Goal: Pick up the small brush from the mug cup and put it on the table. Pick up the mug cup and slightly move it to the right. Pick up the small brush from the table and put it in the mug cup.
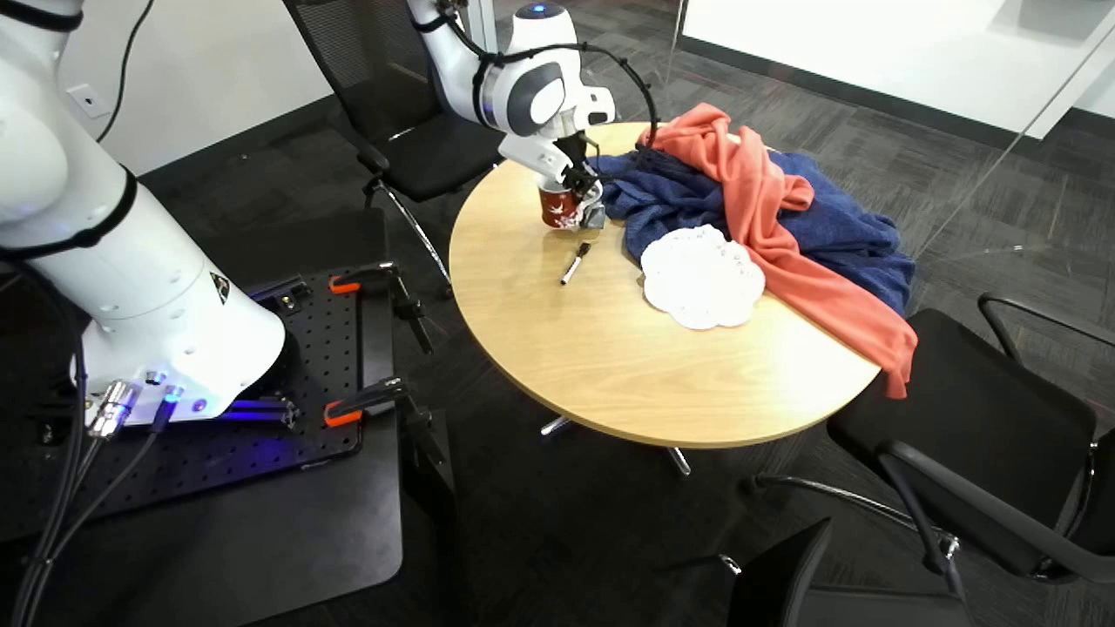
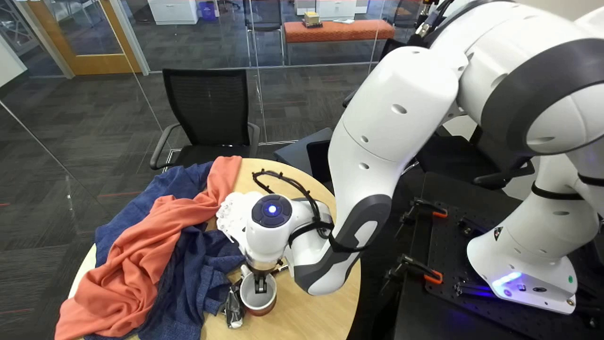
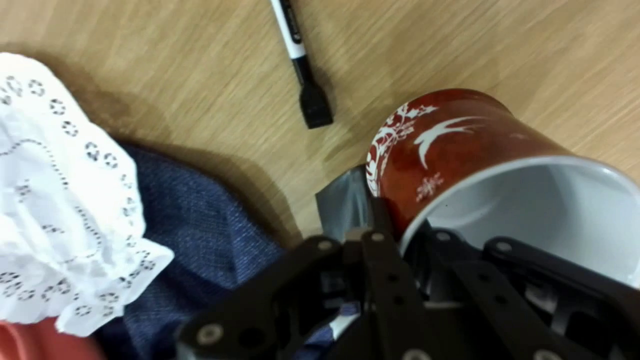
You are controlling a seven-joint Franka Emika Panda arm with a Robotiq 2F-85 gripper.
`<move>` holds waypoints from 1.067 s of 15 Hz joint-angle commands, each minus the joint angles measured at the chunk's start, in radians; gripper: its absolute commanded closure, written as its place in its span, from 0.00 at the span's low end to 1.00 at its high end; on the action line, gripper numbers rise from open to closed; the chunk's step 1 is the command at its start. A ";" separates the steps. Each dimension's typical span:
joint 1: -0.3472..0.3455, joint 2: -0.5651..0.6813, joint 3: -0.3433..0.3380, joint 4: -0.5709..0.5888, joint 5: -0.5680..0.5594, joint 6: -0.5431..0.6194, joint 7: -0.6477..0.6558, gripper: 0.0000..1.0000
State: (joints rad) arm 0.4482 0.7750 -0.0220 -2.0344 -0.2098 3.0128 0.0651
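Observation:
The mug cup [image 3: 450,145] is dark red with white patterns and a pale inside. It is held just above the round wooden table [image 1: 540,331]. My gripper [image 3: 402,225] is shut on the mug's wall at the rim, with one finger inside and the other outside. In an exterior view, the gripper [image 2: 260,285] reaches down into the mug [image 2: 260,311]; its handle points up and left there. The small brush [image 3: 302,65], white-handled with a flat black tip, lies on the table beside the mug, apart from it. An exterior view also shows the brush [image 1: 575,263].
A grey, shiny packet [image 3: 342,205] lies right against the mug on the gripper's outer side. Close by are a crumpled blue cloth [image 1: 653,192], an orange cloth [image 1: 775,209] and a white lacy doily [image 1: 701,277]. Chairs [image 1: 976,401] surround the table.

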 commanded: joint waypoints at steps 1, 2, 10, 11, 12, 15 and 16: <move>0.098 -0.130 -0.142 -0.114 0.001 0.028 0.095 0.98; 0.135 -0.147 -0.197 -0.128 -0.006 0.024 0.127 0.98; 0.220 -0.143 -0.341 -0.138 -0.008 0.003 0.179 0.91; 0.221 -0.143 -0.341 -0.139 -0.008 0.003 0.179 0.91; 0.222 -0.143 -0.341 -0.140 -0.008 0.003 0.179 0.91; 0.276 -0.120 -0.407 -0.118 -0.005 -0.009 0.235 0.98; 0.285 -0.111 -0.428 -0.111 0.000 -0.013 0.250 0.98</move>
State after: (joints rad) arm 0.6835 0.6428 -0.3779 -2.1718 -0.2129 3.0163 0.2511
